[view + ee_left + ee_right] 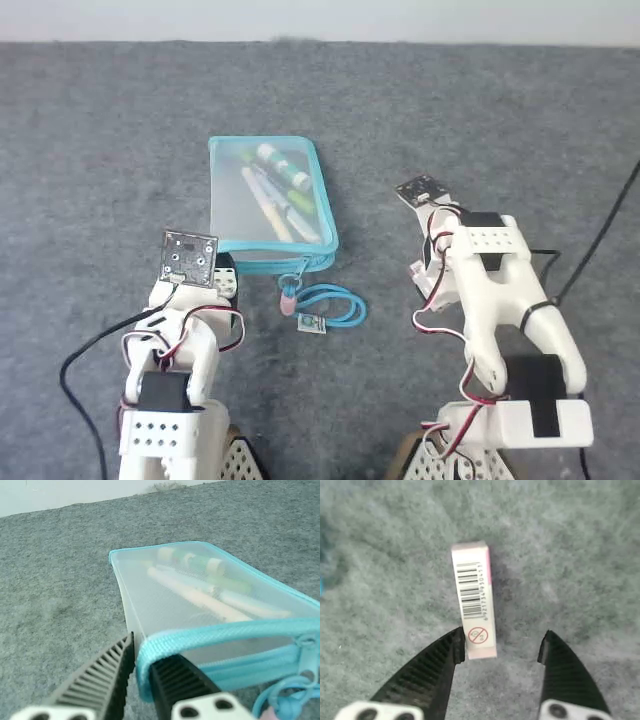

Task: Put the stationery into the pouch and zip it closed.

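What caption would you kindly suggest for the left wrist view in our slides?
Left gripper pinching the corner of a translucent teal-zipped pouch holding pens.

Looks like a robotics lab bench or test rig, not a home desk. 2 white, printed-looking arms, left arm (170, 420) and right arm (495, 290), sit side by side with bare servos and loose red/black wiring (150, 340). A grey felt-like mat (100, 150) lies under and ahead of the left gripper (142, 647) and right gripper (502, 642). Far beyond both grippers it ends at a plain white wall (320, 20). A black cable (605, 228) trails off outboard of the right gripper.
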